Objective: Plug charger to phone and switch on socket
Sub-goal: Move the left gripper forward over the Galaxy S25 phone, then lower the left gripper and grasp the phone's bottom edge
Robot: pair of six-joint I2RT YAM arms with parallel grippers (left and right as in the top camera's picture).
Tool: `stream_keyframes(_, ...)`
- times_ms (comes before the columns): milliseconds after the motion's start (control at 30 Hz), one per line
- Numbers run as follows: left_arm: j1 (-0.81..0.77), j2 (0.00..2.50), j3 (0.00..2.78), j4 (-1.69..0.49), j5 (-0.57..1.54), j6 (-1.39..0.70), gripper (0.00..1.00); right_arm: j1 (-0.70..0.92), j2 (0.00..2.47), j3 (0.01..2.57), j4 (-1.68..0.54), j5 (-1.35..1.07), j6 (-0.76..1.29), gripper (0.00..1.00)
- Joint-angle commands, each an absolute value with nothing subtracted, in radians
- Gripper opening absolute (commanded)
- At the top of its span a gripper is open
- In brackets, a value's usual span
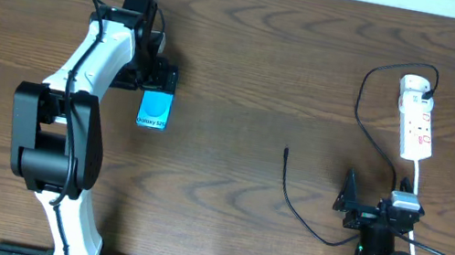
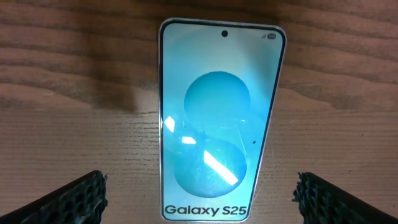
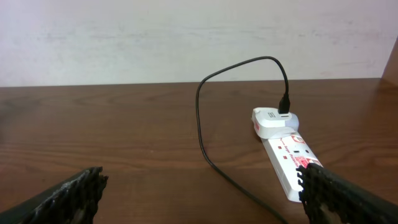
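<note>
The phone lies flat on the wooden table at the left, teal screen up, reading "Galaxy S25"; it fills the left wrist view. My left gripper hovers over its far end, open, one finger on each side, touching nothing. The charger cable runs from the adapter in the socket round to its free plug tip mid-table. My right gripper is open and empty at the front right; its view shows the socket and the cable.
The socket's white cord runs toward the right arm's base. The left arm stretches across the left side. A pale wall stands beyond the table's far edge.
</note>
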State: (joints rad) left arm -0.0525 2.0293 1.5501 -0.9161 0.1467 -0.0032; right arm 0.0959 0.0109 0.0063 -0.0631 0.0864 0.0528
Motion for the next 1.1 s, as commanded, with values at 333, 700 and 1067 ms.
stream_keyframes(333,-0.052,2.041,1.512,-0.887,0.129,-0.016,0.98,0.102,0.005,0.005,-0.067,0.095,0.066,0.99)
stream_keyframes(700,-0.052,2.041,1.494,-0.876,0.129,-0.016,0.98,0.102,0.005,0.005,-0.067,0.096,0.066,0.99)
stream_keyframes(1067,-0.09,2.063,1.494,-0.86,0.11,-0.027,0.98,0.102,0.005,0.005,-0.067,0.096,0.066,0.99)
